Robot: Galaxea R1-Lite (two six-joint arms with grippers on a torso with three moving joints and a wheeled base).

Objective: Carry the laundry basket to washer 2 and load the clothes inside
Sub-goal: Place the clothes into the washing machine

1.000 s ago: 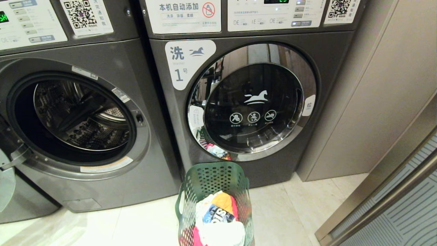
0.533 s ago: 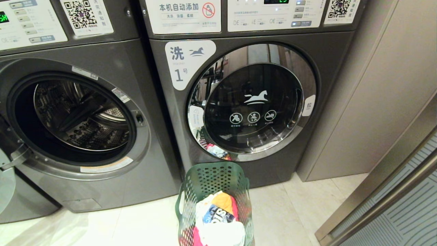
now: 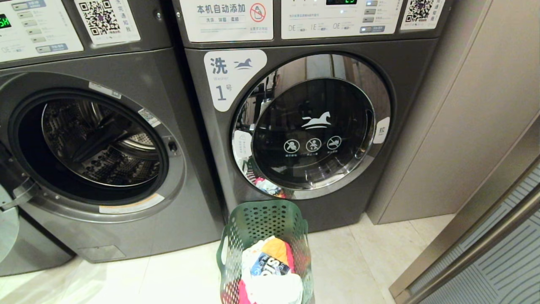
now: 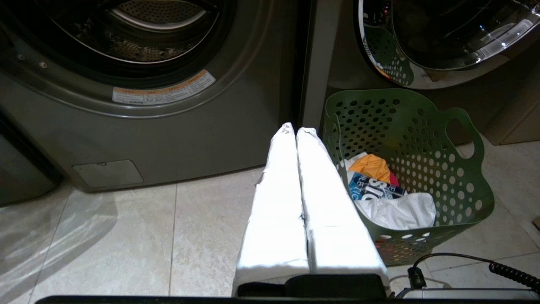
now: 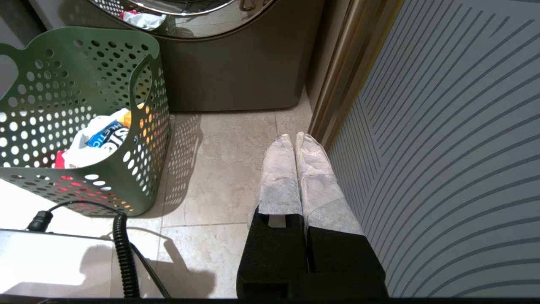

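Label "洗 1号" (image 3: 233, 76) on closed washer (image 3: 312, 126), "拉" tab (image 3: 382, 130)

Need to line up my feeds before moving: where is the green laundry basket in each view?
Head view: laundry basket at bottom centre, on the floor before the shut washer marked 1.
Left wrist view: basket beside the left gripper.
Right wrist view: basket apart from the right gripper.
Shared landmark: the clothes inside it.
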